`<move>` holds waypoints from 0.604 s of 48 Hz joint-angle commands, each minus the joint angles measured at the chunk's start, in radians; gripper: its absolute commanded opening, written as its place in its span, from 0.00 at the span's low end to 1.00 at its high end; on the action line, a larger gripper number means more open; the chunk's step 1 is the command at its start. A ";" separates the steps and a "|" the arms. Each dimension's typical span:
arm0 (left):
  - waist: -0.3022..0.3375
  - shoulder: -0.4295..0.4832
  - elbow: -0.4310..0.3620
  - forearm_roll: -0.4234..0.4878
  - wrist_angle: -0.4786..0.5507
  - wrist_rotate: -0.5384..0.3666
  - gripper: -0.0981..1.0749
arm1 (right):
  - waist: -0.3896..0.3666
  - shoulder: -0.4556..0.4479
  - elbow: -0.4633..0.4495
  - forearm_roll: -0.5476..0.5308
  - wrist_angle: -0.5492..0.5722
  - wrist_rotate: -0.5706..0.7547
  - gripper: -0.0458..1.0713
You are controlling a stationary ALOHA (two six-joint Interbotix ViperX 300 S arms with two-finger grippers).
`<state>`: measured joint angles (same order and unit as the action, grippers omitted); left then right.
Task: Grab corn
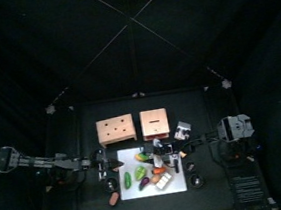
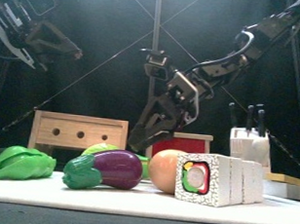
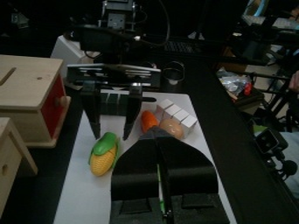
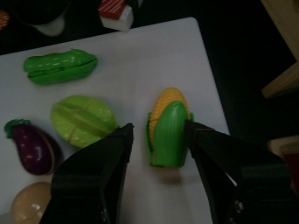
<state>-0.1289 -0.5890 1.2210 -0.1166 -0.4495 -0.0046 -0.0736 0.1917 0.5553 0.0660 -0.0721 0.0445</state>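
Near the white mat's [image 4: 140, 44] edge, the yellow-and-green plastic corn [image 4: 170, 128] looks light, rigid, slick; the right gripper [image 4: 158, 144], wide open and empty, should pinch its middle.

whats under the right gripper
The corn lies on the white mat, right between the open jaws of the right gripper. The jaws cover the mat on both sides; whether they touch the corn can't be seen.
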 commanded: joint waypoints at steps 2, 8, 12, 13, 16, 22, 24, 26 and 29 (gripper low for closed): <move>-0.003 -0.006 -0.009 -0.003 -0.008 0.000 0.17 | -0.018 0.009 -0.066 -0.003 0.052 -0.002 0.80; -0.003 -0.008 -0.006 -0.003 -0.008 0.000 0.26 | -0.018 0.031 -0.097 -0.006 0.101 0.000 0.80; -0.003 -0.008 -0.005 -0.002 -0.009 0.002 0.31 | -0.017 0.038 -0.107 -0.005 0.130 0.000 0.80; -0.002 -0.008 -0.005 -0.002 -0.008 0.002 0.32 | -0.017 0.041 -0.107 -0.006 0.137 0.000 0.80; -0.002 -0.008 -0.005 -0.002 -0.008 0.002 0.34 | -0.018 0.044 -0.110 -0.006 0.150 0.000 0.80; -0.002 -0.008 -0.006 -0.002 -0.009 0.002 0.35 | -0.018 0.052 -0.109 -0.006 0.160 0.000 0.80; -0.003 -0.008 -0.008 -0.002 -0.009 0.003 0.35 | -0.018 0.058 -0.109 -0.006 0.158 0.000 0.80; -0.002 -0.008 -0.006 -0.002 -0.009 0.003 0.35 | -0.018 0.060 -0.110 -0.006 0.160 0.000 0.80; -0.002 -0.008 -0.008 -0.002 -0.009 0.003 0.35 | -0.018 0.066 -0.110 -0.008 0.160 0.000 0.80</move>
<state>-0.1289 -0.5967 1.2287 -0.1197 -0.4479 -0.0046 -0.0874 0.2700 0.4617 0.0598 0.0874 0.0460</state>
